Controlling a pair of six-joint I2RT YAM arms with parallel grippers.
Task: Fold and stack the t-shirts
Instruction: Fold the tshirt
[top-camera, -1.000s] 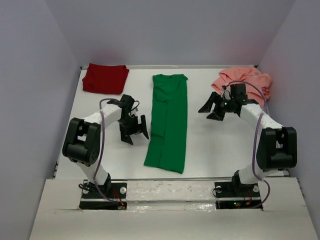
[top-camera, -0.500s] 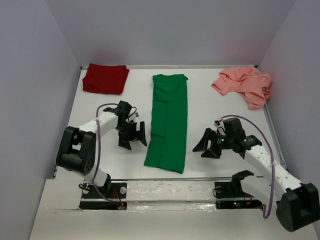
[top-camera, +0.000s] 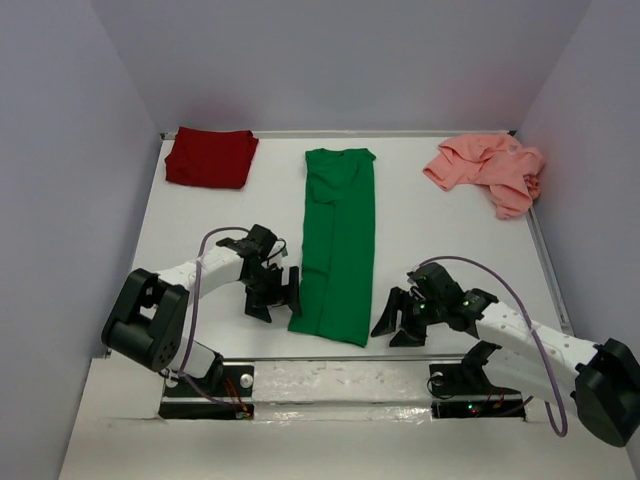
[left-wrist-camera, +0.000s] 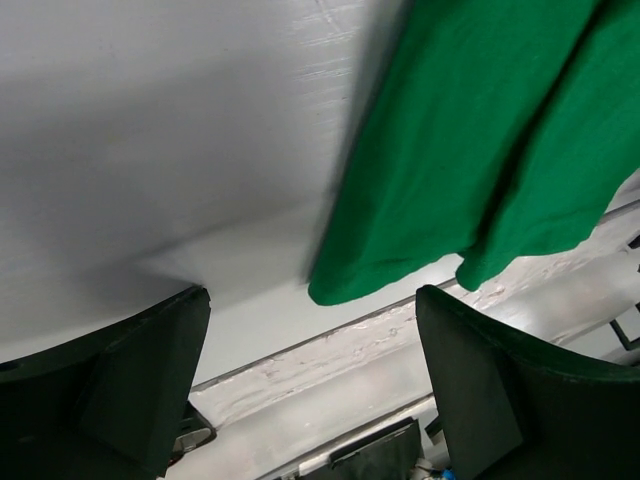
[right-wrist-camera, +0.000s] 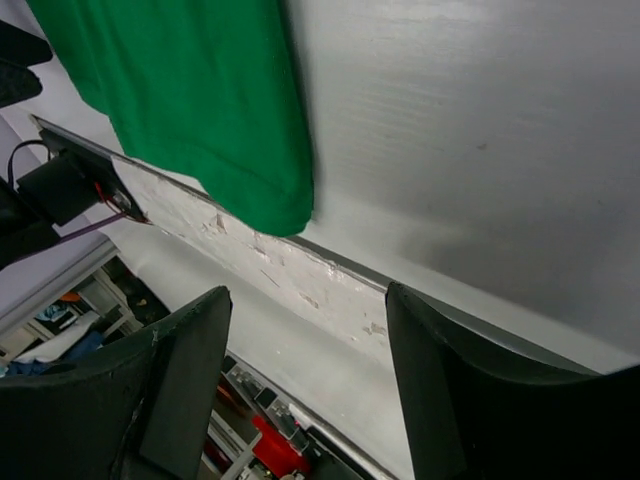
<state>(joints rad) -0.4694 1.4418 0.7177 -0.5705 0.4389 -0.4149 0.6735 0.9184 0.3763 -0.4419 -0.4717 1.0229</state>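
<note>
Green t-shirt (top-camera: 338, 245): bright, plain cloth, folded lengthwise into a long narrow strip down the middle of the white table (top-camera: 440, 240), neck end far, hem end near. Slight creases run along its length. In the wrist views the near hem shows doubled layers with soft rounded corners, lying close to the table's front edge.

Dark red t-shirt (top-camera: 210, 157): flat, compact, roughly rectangular, far left corner.

Salmon pink t-shirt (top-camera: 485, 170): crumpled heap, far right corner.

Left gripper (top-camera: 275, 300): just left of the green hem, jaws spread wide, nothing between them.

Right gripper (top-camera: 393, 328): just right of the hem's corner, jaws apart, empty.
</note>
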